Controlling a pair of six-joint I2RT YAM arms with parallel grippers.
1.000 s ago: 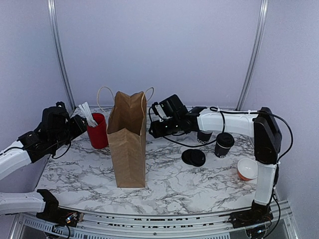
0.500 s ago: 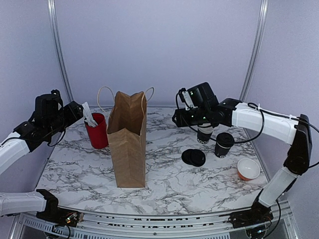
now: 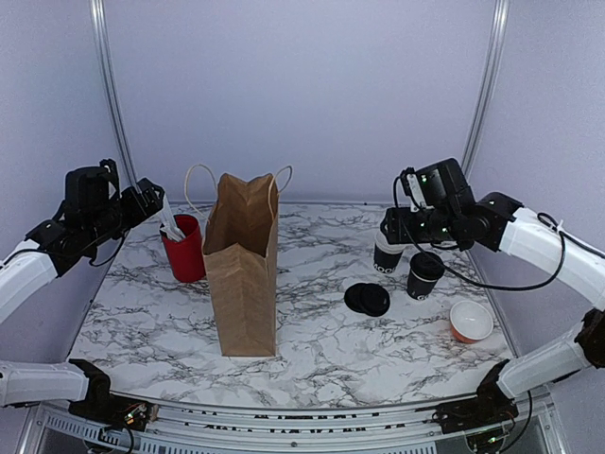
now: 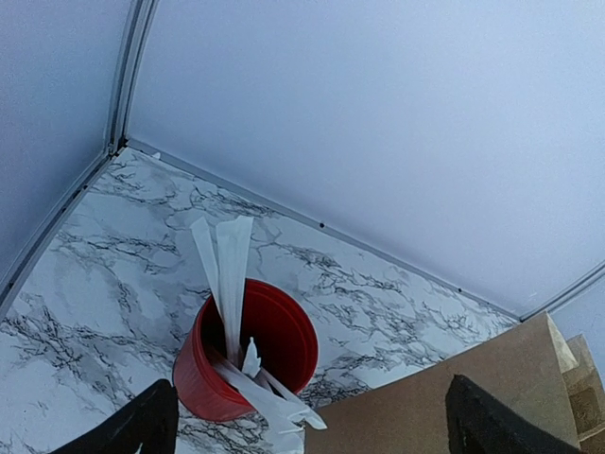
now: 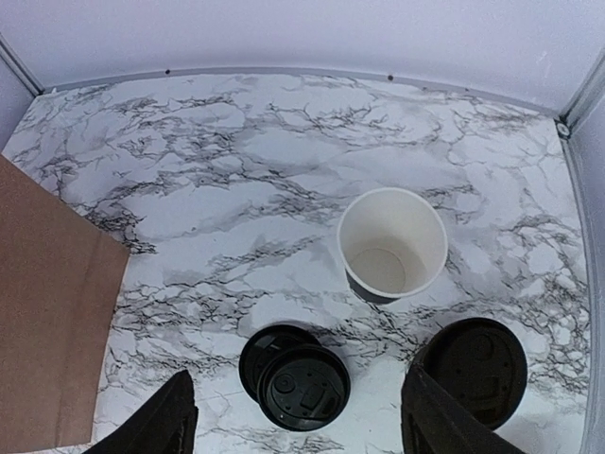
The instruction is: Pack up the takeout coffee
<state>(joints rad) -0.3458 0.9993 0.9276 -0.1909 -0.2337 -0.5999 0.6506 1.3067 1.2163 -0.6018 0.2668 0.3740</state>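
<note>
One takeout coffee [image 3: 425, 275], small, black, round-lidded, standing upright

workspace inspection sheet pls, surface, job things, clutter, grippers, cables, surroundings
surface: marble table, no spills seen
job's things: takeout coffee lidded, upright, right side; brown paper bag upright, top open
clutter: open black cup, empty; loose lids; red cup of sticks; orange bowl
grippers: left gripper open, near the red cup of sticks; right gripper open, over the cups; both empty
cables: black cable loops off the right arm
surroundings: lilac walls, metal posts
</note>
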